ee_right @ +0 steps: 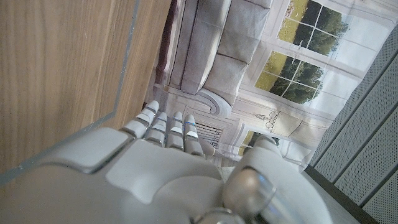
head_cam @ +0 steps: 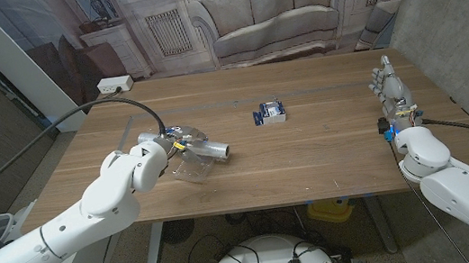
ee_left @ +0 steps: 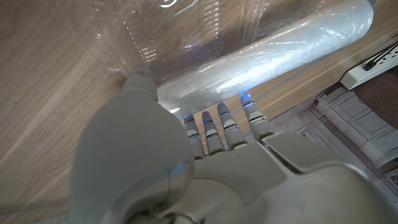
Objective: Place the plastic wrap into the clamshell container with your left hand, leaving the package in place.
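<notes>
My left hand (head_cam: pixel 164 146) reaches over the left part of the wooden table (head_cam: pixel 310 153) and grips a roll of plastic wrap (head_cam: pixel 213 152). One end of the roll sticks out to the right of the hand. In the left wrist view the glossy roll (ee_left: pixel 273 50) lies across my fingertips (ee_left: pixel 219 113), the thumb beside it. The clear clamshell container (head_cam: pixel 190 166) sits right under the hand and roll, its ribbed clear wall (ee_left: pixel 144 38) around the roll. A small blue and white package (head_cam: pixel 271 113) lies at mid table. My right hand (head_cam: pixel 388 84) stands upright near the right edge, holding nothing.
A white power strip (head_cam: pixel 113 84) lies at the table's far left corner. A black cable (head_cam: pixel 126 102) arcs over my left arm. A printed backdrop of a sofa (head_cam: pixel 273 8) stands behind the table. Bare wood lies between the package and my right hand.
</notes>
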Controlling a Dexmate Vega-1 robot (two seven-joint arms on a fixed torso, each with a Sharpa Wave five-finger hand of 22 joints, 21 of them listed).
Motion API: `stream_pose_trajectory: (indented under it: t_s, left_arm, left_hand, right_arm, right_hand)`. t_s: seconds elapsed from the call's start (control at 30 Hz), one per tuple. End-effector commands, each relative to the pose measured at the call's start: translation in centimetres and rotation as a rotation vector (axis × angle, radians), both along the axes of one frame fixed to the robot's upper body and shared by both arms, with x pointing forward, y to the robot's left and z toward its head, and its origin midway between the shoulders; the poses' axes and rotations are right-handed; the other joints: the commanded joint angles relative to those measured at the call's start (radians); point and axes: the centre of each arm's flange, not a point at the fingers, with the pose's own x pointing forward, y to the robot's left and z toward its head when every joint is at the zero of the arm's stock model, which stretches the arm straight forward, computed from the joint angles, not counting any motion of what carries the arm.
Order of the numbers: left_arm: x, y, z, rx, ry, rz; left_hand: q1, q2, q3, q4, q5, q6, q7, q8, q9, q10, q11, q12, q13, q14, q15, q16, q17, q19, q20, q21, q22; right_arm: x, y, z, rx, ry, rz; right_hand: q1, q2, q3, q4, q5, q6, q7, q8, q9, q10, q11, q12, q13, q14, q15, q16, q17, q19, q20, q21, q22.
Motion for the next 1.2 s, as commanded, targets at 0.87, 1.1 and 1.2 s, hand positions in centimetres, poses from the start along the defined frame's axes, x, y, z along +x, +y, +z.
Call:
stream_pose_trajectory:
  t_s: [0.87,1.1,1.2]
  left_arm:
    - [-1.7,0.9,-1.1,-0.037,-0.019,-0.007]
    - [-2.4,1.0,-1.6,-0.043,-0.022,-0.009]
    - [-2.6,1.1,-1.7,-0.048,-0.025,-0.005]
  left_hand:
    - [-0.027,-0.003,-0.015,0.009,0.016,-0.001,-0.004,0.013,0.0,-0.002,0.0,0.012,-0.012,0.005,-0.008,0.014,-0.007,-0.009,0.007,-0.011,0.004]
    - [-0.029,-0.003,-0.016,0.01,0.018,0.001,-0.003,0.014,0.0,0.0,-0.001,0.013,-0.015,0.006,-0.01,0.015,-0.009,-0.009,0.007,-0.012,0.004]
    - [-0.03,-0.002,-0.016,0.01,0.019,0.004,-0.005,0.016,0.0,0.001,-0.001,0.014,-0.016,0.007,-0.011,0.015,-0.009,-0.008,0.007,-0.013,0.004]
  right_arm:
    - [-0.9,0.7,-0.1,-0.004,-0.027,-0.004]
    - [-1.2,0.9,0.0,-0.01,-0.033,-0.001]
    - [-1.2,0.9,0.1,-0.014,-0.036,0.002]
  right_hand:
    - [0.001,0.006,-0.006,-0.003,0.004,-0.001,-0.001,0.004,0.001,0.001,0.001,0.003,0.005,-0.001,0.006,0.003,0.002,0.004,0.006,-0.006,0.006]
    - [0.002,0.006,-0.006,-0.004,0.004,-0.001,-0.001,0.003,0.001,0.001,0.002,0.004,0.005,-0.001,0.006,0.003,0.002,0.004,0.006,-0.006,0.006]
    - [0.002,0.006,-0.006,-0.004,0.004,-0.001,-0.001,0.003,0.001,0.001,0.002,0.004,0.005,-0.001,0.006,0.003,0.002,0.004,0.006,-0.006,0.006]
